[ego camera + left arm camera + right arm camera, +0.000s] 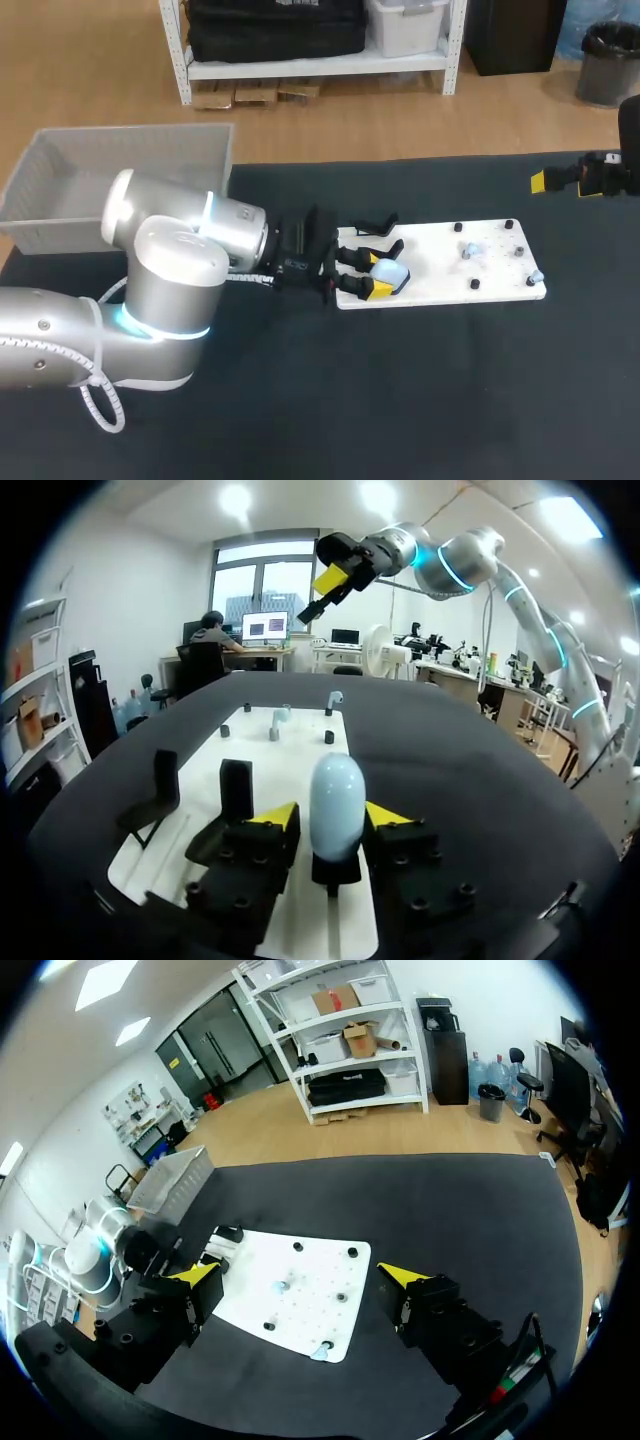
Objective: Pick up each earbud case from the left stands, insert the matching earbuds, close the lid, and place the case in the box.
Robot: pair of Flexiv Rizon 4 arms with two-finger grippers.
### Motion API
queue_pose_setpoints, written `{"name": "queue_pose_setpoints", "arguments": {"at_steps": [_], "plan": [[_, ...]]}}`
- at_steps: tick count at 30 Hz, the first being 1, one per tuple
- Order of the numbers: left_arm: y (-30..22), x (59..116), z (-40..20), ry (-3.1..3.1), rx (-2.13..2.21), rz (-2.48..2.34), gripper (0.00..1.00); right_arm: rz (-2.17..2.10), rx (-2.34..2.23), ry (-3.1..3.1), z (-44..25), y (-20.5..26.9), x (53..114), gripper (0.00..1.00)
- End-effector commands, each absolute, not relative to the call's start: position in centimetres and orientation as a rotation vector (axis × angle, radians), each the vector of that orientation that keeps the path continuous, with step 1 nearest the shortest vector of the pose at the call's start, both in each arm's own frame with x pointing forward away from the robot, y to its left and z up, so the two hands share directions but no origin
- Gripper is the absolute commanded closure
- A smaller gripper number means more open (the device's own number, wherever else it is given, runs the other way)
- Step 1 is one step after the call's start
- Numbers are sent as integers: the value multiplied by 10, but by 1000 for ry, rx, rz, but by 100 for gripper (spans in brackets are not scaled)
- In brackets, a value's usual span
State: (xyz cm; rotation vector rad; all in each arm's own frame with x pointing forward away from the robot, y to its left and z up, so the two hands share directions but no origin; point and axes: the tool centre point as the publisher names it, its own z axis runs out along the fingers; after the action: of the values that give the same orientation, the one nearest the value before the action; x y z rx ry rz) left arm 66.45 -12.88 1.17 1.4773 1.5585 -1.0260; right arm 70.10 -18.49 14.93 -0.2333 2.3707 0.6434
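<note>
While the left end effector (335,812) sits low over the white board (440,262), at the end nearest the grey box (120,180), its yellow-tipped fingers (275,817) stand on either side of the pale blue earbud case (336,798). The case is upright with its lid shut, seated on a black stand (335,872) on the board. The fingers are closed on the case's sides, so the end effector is clamped and has hold of it. Two more black stands (160,780) rise from the board just beside the case. At the board's opposite end, pale earbuds (472,248) rest among small black pegs (458,228). The board lies flat on the dark surface (400,400). The right end effector (300,1275) hangs high above the surface, past the board's earbud end, with its fingers spread wide and nothing between them. The box stands on the surface, well apart from the board, beyond its stand end.
</note>
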Motion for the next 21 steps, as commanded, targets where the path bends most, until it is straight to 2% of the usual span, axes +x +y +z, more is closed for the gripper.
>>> {"name": "queue_pose_setpoints", "arguments": {"at_steps": [1,10,14,21], "plan": [[-128,662,11,1548,1470,-1021,62,641,-233,2372,149,-185,701,0],[-126,662,13,1540,1474,-1018,62,641,-233,2372,149,-185,701,0],[-125,661,12,1535,1477,-1019,72,641,-233,2372,149,-185,701,0],[-123,662,14,1528,1473,-1019,65,641,-233,2372,149,-185,701,0]]}}
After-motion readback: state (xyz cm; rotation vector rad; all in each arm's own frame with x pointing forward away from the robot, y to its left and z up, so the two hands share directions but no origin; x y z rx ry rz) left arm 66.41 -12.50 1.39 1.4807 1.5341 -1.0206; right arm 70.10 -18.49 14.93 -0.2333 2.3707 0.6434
